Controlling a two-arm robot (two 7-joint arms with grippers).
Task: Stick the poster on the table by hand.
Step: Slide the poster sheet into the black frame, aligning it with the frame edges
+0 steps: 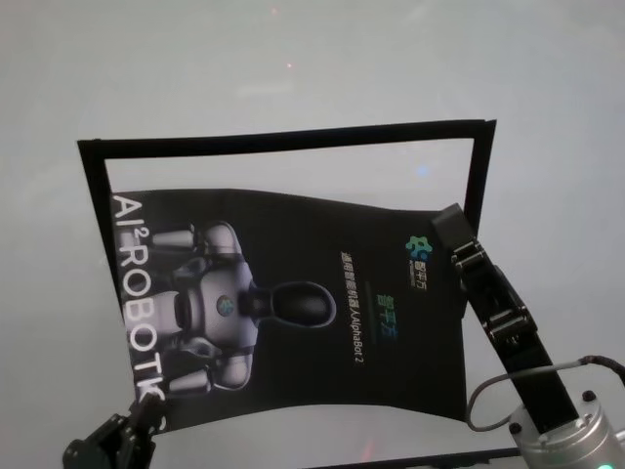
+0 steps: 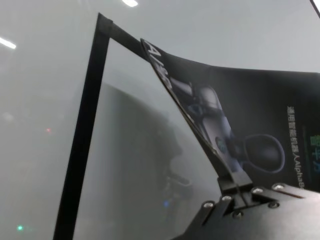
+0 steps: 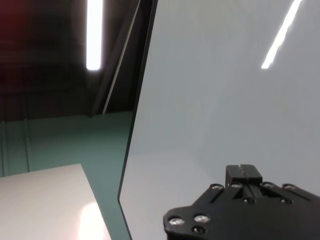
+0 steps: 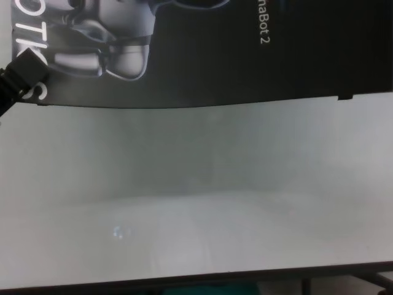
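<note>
Glossy black paper bows above the table [image 1: 293, 59] as the poster [image 1: 293, 313] hangs inside the black tape frame [image 1: 283, 133], its near-left corner pinched in the closed left gripper [image 2: 235, 181] and its right edge beside the right gripper [image 1: 451, 227], whose fingers can be made out. Thin, light and floppy, the sheet looks prone to creasing, slipping or trapping air; holds at opposite corners near the frame, kept taut, would likely lay it flattest.
</note>
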